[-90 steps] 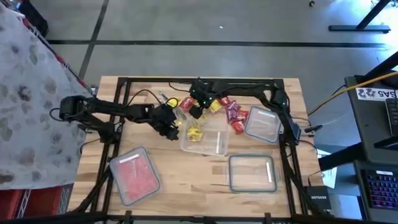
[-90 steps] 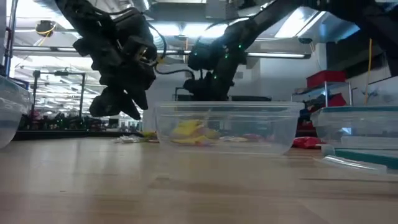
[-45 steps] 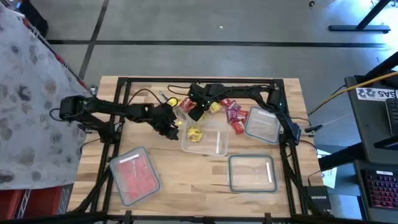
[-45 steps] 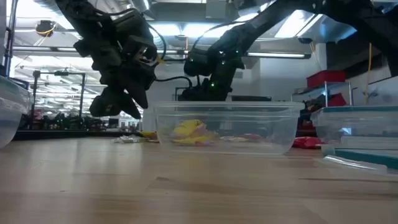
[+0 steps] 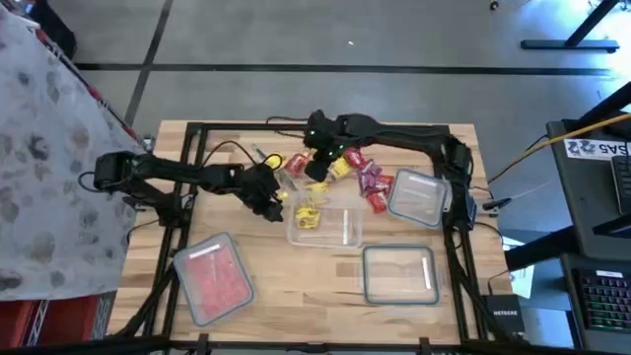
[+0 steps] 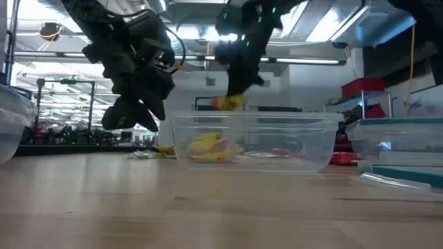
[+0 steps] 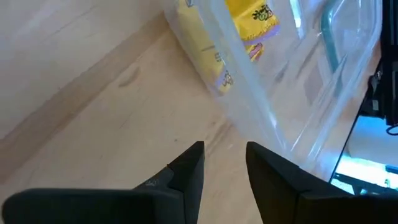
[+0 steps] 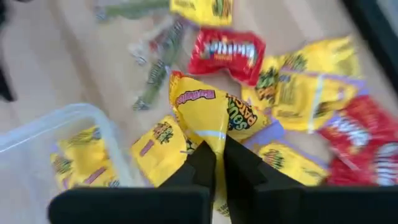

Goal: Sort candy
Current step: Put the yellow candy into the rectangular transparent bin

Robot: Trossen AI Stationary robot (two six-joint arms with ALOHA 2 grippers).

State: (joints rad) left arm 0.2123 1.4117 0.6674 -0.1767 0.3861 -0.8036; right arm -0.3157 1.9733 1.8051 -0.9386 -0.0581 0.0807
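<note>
Your right gripper (image 8: 214,163) is pinching a yellow candy packet (image 8: 208,115) by one end, its fingers pressed together on the wrapper, so the packet is hanging up off the wooden table (image 5: 296,296) above the loose candy pile (image 5: 347,170) near the table's far edge. In the low view that packet (image 6: 227,103) is riding just above the rim of the clear middle container (image 6: 250,142), and behind it.

What matters for your next move is this: the middle container (image 5: 323,217), already holding a few yellow packets (image 5: 310,211), is lying toward the table's near edge from where you are holding the candy, and only slightly toward the right arm's side. The right arm is clearly the nearer one and is already carrying the piece, so you are probably looking at a short carry over the far wall of that container before you let go. The packet is dangling lengthwise from the fingers, so it should clear the rim if you are keeping your present height.

Your left gripper (image 7: 224,165) is waiting just beside the container's left wall, fingers slightly apart and holding nothing. The tub of red candy (image 5: 212,278) is sitting at the near left corner, and two empty-looking containers (image 5: 399,273) are standing along the right side.
</note>
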